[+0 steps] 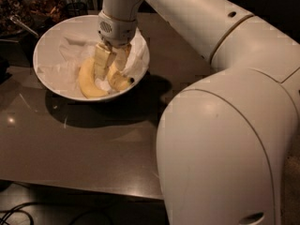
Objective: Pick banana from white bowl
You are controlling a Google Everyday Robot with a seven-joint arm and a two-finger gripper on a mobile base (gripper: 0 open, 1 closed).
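The white bowl (56, 36), lined with crumpled white paper, stands at the back left of the dark table. Two yellow bananas lie in it. The banana (121, 82), slimmer and with a small dark tip, lies on the right. A thicker, more curved banana (88, 84) lies left of it. My gripper (111, 73) reaches straight down into the bowl between them. Its fingers (103, 60) stand on either side of the slimmer banana's upper end and are still partly open. The banana still rests in the bowl.
My arm's large white body (225, 144) fills the right half of the view and hides that side of the table (84, 149). Dark clutter and a metal utensil (21, 25) sit behind the bowl at the far left. Cables lie on the floor at the bottom left.
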